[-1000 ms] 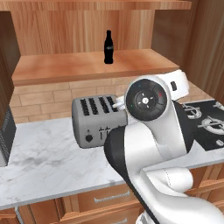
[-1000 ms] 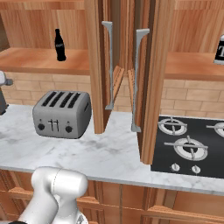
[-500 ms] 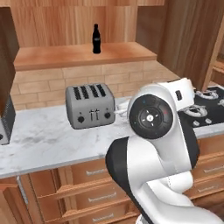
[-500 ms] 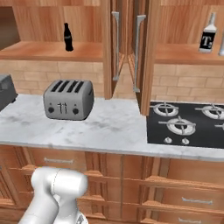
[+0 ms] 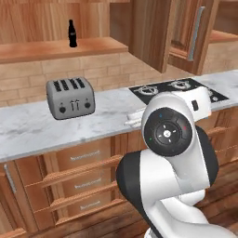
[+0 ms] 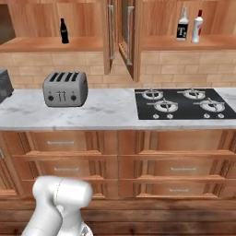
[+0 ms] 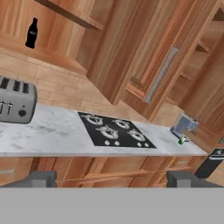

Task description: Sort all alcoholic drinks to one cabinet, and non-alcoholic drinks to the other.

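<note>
Green-topped carton lay upright, far right along the surface, well apart from pincer; jaws apart, empty.

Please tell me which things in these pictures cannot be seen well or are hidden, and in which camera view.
- Left base view: the robot's white arm covers the front of the black gas hob.
- Right base view: the label on the slim white bottle with red cap is too small to read.
- Right base view: a grey appliance is cut off by the left edge.
- Hand view: a small green object on the marble counter is too small to identify.
</note>
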